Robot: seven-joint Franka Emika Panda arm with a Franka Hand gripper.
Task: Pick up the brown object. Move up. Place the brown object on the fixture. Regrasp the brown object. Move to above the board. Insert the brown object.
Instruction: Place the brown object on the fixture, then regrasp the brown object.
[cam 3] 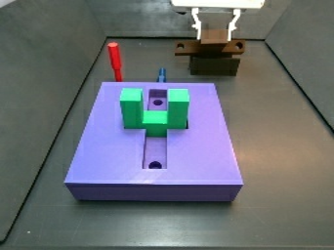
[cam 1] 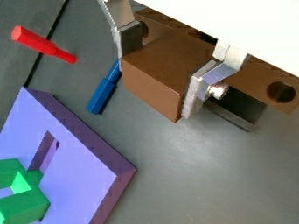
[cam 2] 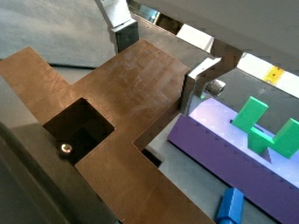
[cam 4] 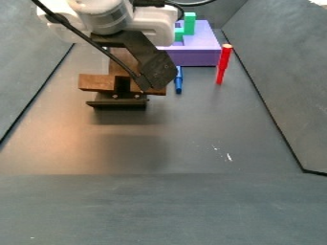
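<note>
Gripper (cam 1: 170, 63) clamped on brown object (cam 1: 163, 77), apparently resting on fixture (cam 3: 216, 64) beneath it, board (cam 3: 156, 146) well apart

Gripper (cam 3: 214, 41) hangs tilted (fingers (cam 1: 212, 80) clamped).

Dark floor (cam 3: 280, 146): board (cam 3: 209, 146), fixture (cam 3: 216, 66), red peg (cam 3: 115, 61), blue piece (cam 3: 162, 73); gripper (cam 3: 216, 37) above fixture.
</note>
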